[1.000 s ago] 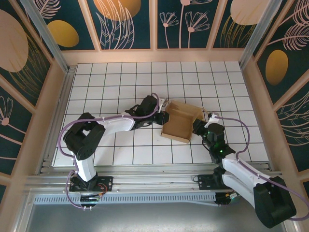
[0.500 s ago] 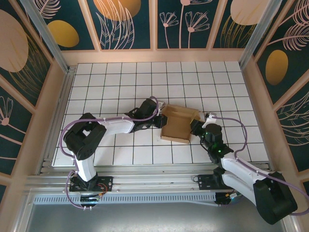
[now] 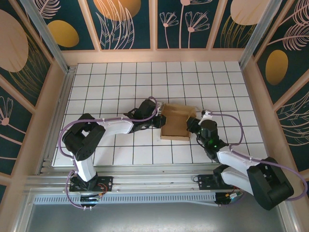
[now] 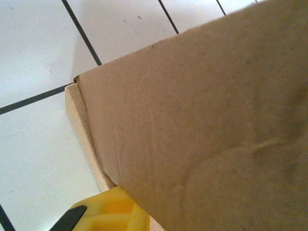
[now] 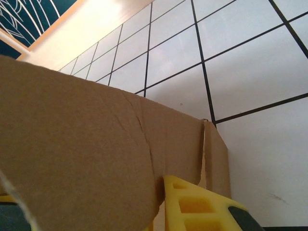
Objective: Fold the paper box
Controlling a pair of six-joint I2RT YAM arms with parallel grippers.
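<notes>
One paper box (image 3: 176, 123) sits half-formed just right of the frame's centre on the white gridded table (image 3: 111, 87), between two grippers. The left gripper (image 3: 159, 122) is closed narrow on the box's left wall. The right gripper (image 3: 192, 126) pinches the right wall, with a yellow finger (image 5: 199, 207) against the cardboard. The box looks light and thin, and stiff only between its creases. It would probably buckle or slide under a hard push, so take hold gently at the wall edges, close to the folds.
</notes>
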